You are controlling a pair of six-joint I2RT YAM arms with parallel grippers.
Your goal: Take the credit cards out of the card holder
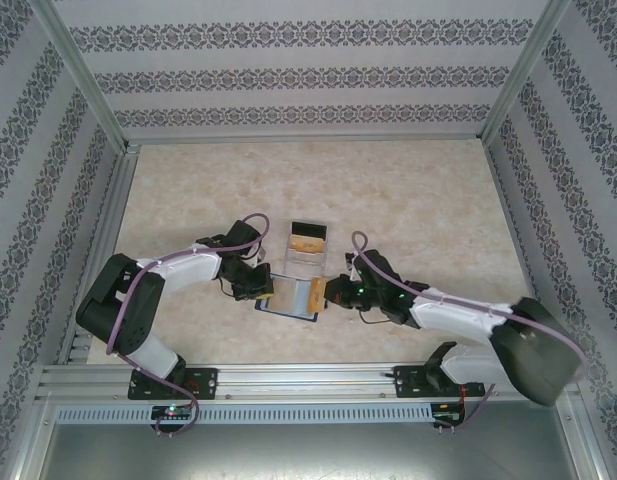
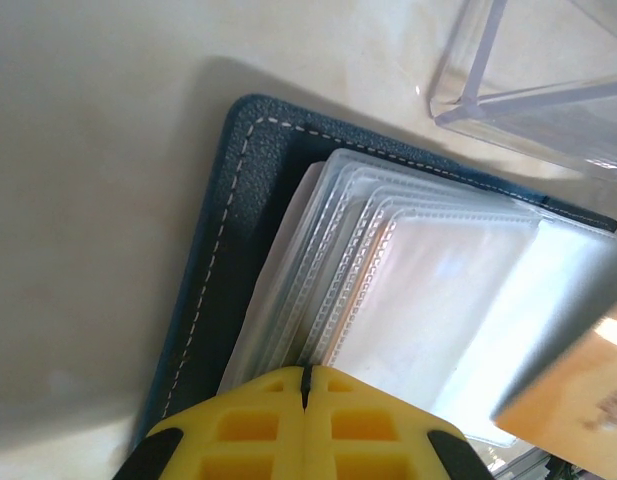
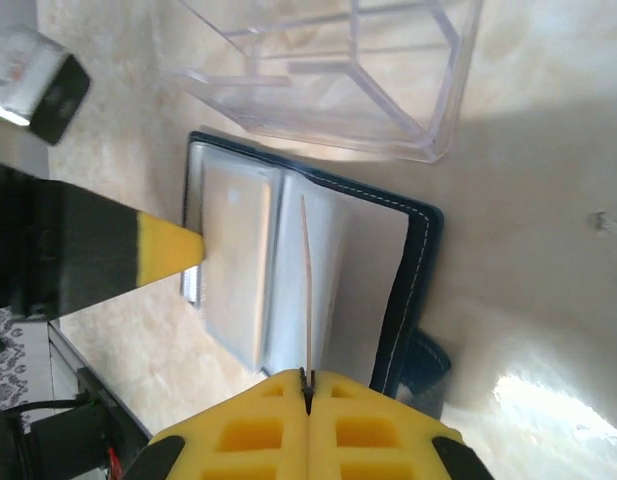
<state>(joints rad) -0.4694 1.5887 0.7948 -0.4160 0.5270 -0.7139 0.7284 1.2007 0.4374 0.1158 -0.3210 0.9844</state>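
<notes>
The card holder (image 1: 271,306) lies open on the table between my two grippers, its navy stitched cover (image 2: 223,220) under a stack of clear plastic sleeves (image 2: 438,290). My left gripper (image 2: 306,372) is shut, its yellow tip resting on the left-hand sleeves (image 3: 233,250). My right gripper (image 3: 307,377) is shut on the near edge of a thin tan credit card (image 3: 305,280), which is held tilted over the holder's right end. That card's tan face (image 2: 578,410) shows at the lower right of the left wrist view and in the top view (image 1: 296,293).
A clear acrylic stand (image 1: 306,260) sits just behind the card holder, close to its far edge (image 3: 328,70), with something tan inside (image 1: 308,243). Patterned walls and metal rails enclose the marble-look table (image 1: 428,200).
</notes>
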